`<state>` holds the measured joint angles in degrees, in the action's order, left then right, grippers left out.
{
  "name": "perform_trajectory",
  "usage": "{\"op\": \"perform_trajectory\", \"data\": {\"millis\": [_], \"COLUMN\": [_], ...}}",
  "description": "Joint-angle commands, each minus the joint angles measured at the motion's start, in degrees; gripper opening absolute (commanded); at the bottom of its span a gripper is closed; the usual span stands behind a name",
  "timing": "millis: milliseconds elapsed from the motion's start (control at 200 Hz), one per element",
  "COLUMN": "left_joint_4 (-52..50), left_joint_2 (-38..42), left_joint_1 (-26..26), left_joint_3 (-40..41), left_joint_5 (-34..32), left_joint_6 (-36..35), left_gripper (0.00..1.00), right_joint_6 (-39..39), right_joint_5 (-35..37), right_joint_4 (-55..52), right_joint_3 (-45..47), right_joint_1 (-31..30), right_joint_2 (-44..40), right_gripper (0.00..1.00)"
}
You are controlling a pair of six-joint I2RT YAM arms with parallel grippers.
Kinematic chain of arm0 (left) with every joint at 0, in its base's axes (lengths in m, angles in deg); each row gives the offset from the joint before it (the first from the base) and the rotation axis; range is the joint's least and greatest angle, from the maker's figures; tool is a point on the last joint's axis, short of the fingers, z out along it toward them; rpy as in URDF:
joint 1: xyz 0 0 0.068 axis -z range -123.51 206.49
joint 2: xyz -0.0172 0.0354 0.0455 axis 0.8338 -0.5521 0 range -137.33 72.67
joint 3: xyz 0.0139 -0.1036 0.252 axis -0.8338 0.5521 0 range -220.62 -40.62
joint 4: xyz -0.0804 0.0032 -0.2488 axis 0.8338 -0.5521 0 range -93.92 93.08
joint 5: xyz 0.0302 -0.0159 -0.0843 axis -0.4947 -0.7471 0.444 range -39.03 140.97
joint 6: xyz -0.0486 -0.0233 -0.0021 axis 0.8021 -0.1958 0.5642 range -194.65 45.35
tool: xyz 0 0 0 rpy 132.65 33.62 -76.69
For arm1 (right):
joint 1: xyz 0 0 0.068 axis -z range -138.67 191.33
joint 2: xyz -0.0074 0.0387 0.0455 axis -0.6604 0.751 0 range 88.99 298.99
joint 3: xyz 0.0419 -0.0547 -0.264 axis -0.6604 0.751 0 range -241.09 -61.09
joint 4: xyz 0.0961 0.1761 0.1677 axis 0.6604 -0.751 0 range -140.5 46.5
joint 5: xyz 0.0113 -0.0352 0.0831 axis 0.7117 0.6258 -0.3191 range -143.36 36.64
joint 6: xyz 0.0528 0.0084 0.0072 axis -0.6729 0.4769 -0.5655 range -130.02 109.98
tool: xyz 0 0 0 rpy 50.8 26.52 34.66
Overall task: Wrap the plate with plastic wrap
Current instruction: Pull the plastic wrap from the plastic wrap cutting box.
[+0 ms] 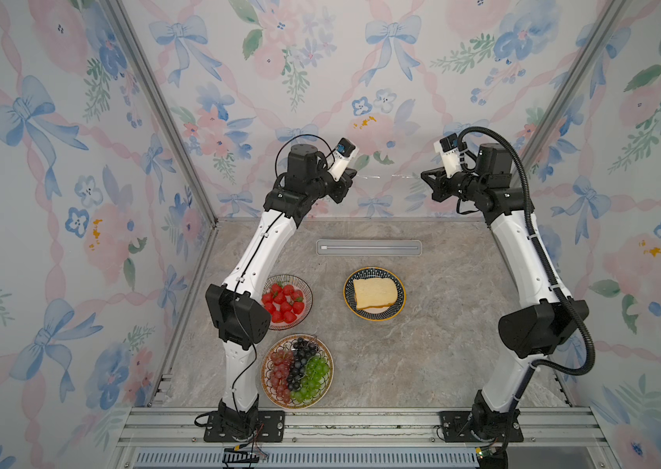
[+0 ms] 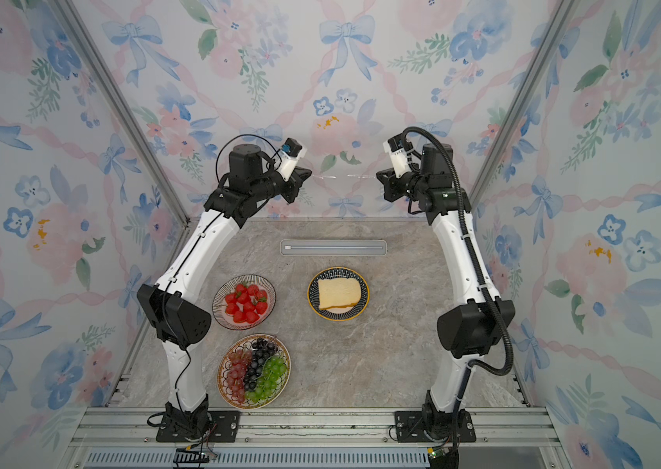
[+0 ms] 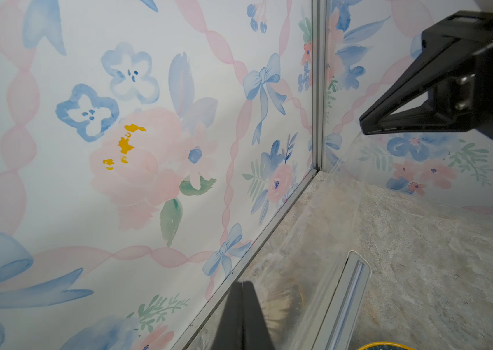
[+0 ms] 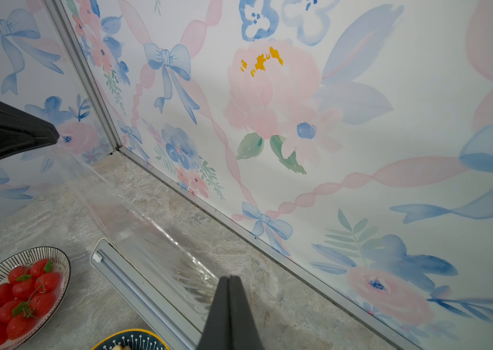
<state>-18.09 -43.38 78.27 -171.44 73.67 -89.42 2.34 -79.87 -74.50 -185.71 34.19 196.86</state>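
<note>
Film is hard to find in both top views: the plastic wrap (image 1: 402,175) shows only as faint glints strung between my left gripper (image 1: 355,175) and my right gripper (image 1: 422,173). Both are raised high over the counter's (image 1: 422,365) rear edge, tips facing each other and well apart. Below them the box (image 2: 333,247) lies along the rear edge. The plate (image 2: 337,272) with its bread sits just in front of the box, near the counter's middle.

In the left wrist view my left gripper (image 3: 240,283) has its fingers pressed together on a corner of the sheet. The wrap (image 3: 339,212) runs taut from there to the right gripper's tip (image 3: 362,128) and down to the box (image 3: 345,300).

In the right wrist view my right gripper (image 4: 229,277) is likewise clamped flat on the crinkled film (image 4: 136,224). The box's slider (image 4: 97,257) sits at the end toward the counter's left edge, so I judge the sheet uncut.

To do this step well, I should move both pinches together and level, holding even tension so the sheet neither sags nor folds onto itself. I want enough length drawn to overhang the plate's whole rim. Then I should carry it forward and down squarely over the bread.
</note>
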Motion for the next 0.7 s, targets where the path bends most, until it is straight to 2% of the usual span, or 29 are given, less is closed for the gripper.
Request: {"op": "perform_trajectory", "data": {"millis": [0,695], "left_joint_4": [1.93,1.9], "left_joint_2": [2.91,2.41], "left_joint_1": [0.1,0.48], "left_joint_3": [-2.75,-3.38], "left_joint_5": [-1.03,-0.99], "left_joint_6": [-0.54,-0.4], "left_gripper": [0.0,0.0], "right_joint_6": [-1.06,-1.07], "right_joint_5": [0.75,1.28], "right_joint_4": [2.06,1.78], "right_joint_3": [-2.3,-2.03], "right_joint_1": [-0.21,-0.16], "right_joint_2": [-3.16,-3.68], "right_gripper": [0.0,0.0]}}
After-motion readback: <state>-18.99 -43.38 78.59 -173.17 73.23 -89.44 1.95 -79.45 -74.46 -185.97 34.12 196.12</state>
